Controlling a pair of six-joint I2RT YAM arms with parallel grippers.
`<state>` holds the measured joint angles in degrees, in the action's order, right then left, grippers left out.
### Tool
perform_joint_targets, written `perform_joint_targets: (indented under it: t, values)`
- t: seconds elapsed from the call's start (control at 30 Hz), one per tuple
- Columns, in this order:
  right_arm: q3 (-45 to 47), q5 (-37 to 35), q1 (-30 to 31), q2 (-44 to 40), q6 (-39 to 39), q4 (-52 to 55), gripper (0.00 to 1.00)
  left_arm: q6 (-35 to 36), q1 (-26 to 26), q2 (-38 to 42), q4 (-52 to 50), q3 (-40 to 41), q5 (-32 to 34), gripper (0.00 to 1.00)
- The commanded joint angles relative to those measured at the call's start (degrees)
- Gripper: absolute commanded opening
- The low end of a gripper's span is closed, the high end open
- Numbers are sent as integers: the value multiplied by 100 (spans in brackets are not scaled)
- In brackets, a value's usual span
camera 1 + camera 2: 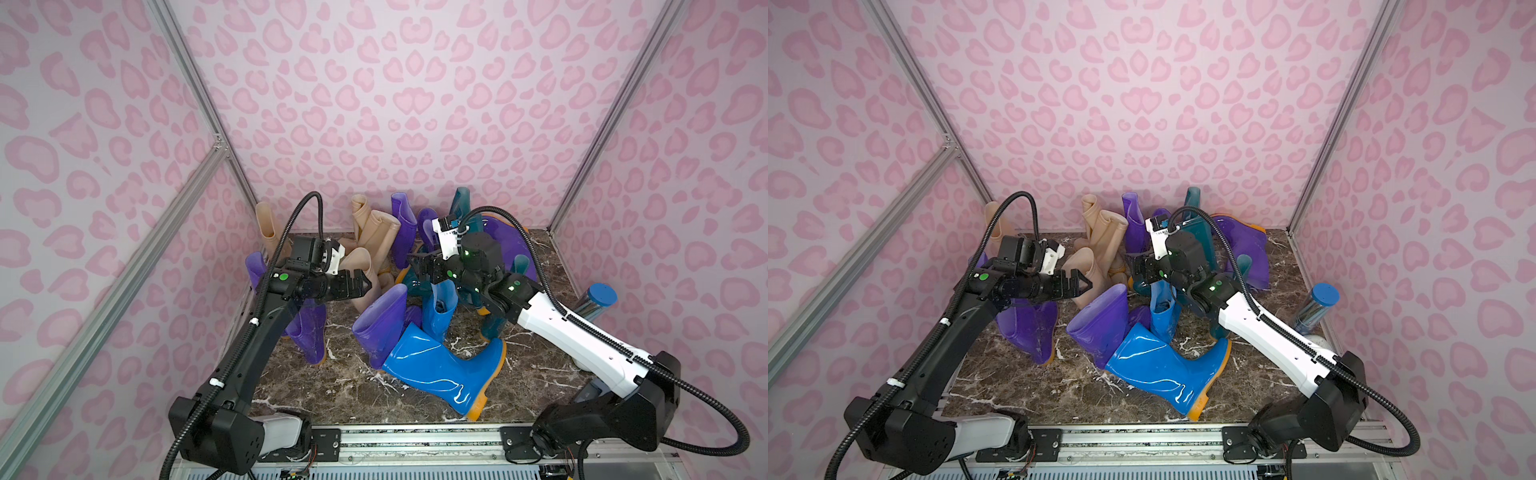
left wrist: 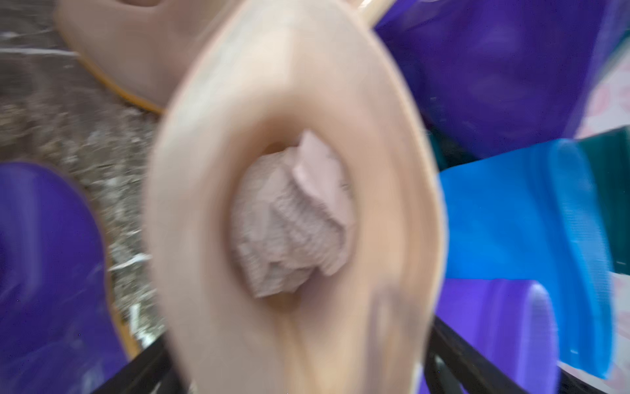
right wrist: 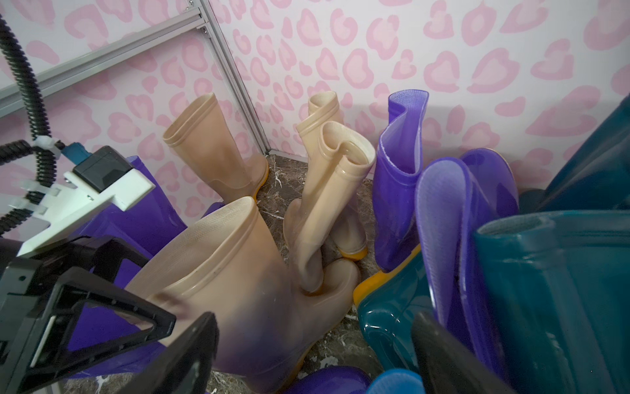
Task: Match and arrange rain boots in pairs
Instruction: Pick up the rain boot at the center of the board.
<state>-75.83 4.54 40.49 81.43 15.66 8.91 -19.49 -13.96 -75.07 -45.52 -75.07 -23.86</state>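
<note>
Rain boots in beige, purple, teal and blue crowd the marble floor (image 1: pixel 332 395). My left gripper (image 1: pixel 360 284) (image 1: pixel 1079 282) (image 2: pixel 296 336) is open, its fingers on either side of the top of an upright beige boot (image 1: pixel 363 266) (image 2: pixel 341 102) (image 3: pixel 238 259); that wrist view is blurred. My right gripper (image 1: pixel 417 266) (image 1: pixel 1136 268) (image 3: pixel 315 320) is open and holds nothing, facing the beige boot's foot and a teal boot (image 3: pixel 388 307). A big blue boot (image 1: pixel 436 365) (image 1: pixel 1163 370) lies on its side at the front, against a purple boot (image 1: pixel 382 320).
More beige boots (image 1: pixel 374 228) and purple boots (image 1: pixel 403 224) stand by the back wall, and a purple boot (image 1: pixel 309 332) stands under my left arm. A shiny cylinder with a blue cap (image 1: pixel 598 299) leans at the right wall. Pink patterned walls enclose three sides.
</note>
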Motion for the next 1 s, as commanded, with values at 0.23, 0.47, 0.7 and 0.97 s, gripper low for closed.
perform_joint_targets:
  t: [0.23, 0.47, 0.7, 0.97]
  values:
    - [70, -67, 12, -52, 34, -73, 90, 363, -87, -834, 390, -574, 151, 100]
    - [126, -122, 12, -152, 34, -64, 90, 705, -218, -1082, -131, -986, 28, 47]
    - [150, -200, 11, -274, 42, -138, 89, 1011, -230, -843, -1021, -1957, 28, 2]
    - [184, -173, 3, -372, 17, -170, 89, 1201, -213, -966, -2057, -3397, -407, 2]
